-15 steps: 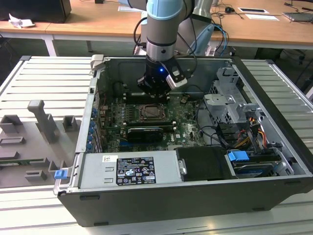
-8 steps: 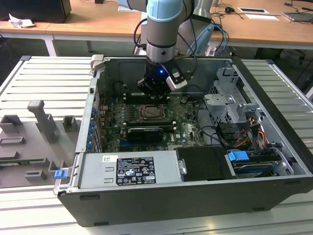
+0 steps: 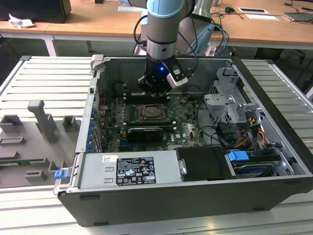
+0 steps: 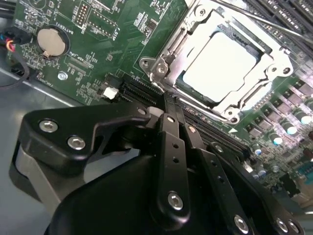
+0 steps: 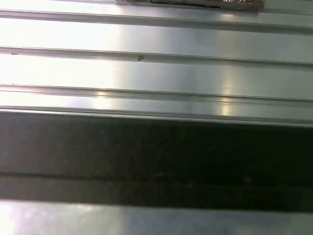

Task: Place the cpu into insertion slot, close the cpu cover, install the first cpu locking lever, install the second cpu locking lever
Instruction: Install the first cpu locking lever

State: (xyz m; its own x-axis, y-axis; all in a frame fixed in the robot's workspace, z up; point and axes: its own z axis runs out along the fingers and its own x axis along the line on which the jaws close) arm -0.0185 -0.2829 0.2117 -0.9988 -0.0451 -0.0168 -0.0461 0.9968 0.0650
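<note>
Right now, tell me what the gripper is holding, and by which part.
Nothing. In the second wrist view the gripper has its fingers closed together with nothing between them. The cpu already sits in the insertion slot, under the cpu cover.

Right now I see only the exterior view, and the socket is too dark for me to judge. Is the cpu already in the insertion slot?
Observer: Yes. In the second wrist view the cpu lies flat in the insertion slot, with its pale metal face up.
Operator: Thank you. And the cpu cover, is it up or down?
Observer: Down. The cpu cover lies flat around the cpu, and the chip's face shows through its square window.
</note>
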